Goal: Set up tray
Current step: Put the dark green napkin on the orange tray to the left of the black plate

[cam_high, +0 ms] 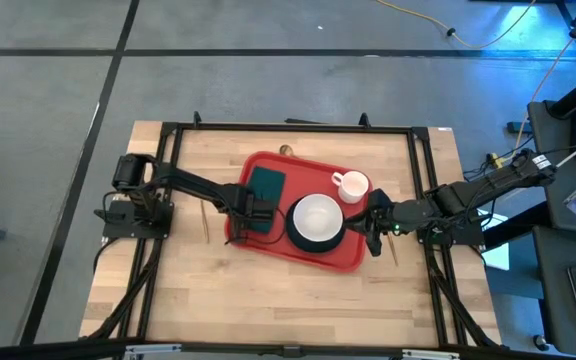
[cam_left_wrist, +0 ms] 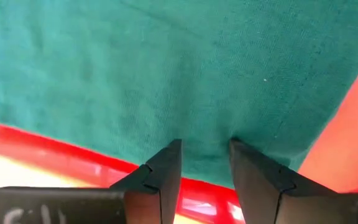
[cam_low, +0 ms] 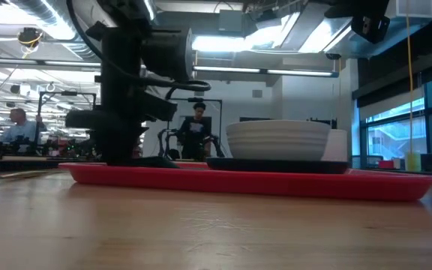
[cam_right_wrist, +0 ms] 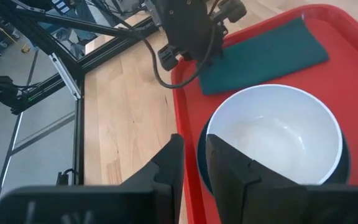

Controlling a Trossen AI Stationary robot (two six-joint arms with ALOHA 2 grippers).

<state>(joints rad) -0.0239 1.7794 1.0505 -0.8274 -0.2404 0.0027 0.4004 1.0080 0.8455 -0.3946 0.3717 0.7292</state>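
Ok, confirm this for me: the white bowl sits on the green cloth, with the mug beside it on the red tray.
Not quite. The white bowl sits on a dark plate, not on the green cloth, which lies flat beside it on the red tray. The mug is beside the bowl, as you said. The high view shows it.

Dark green cloth (cam_high: 266,184), white bowl (cam_high: 317,217) on dark plate (cam_high: 298,240), white mug (cam_high: 351,185), wooden table (cam_high: 268,300)
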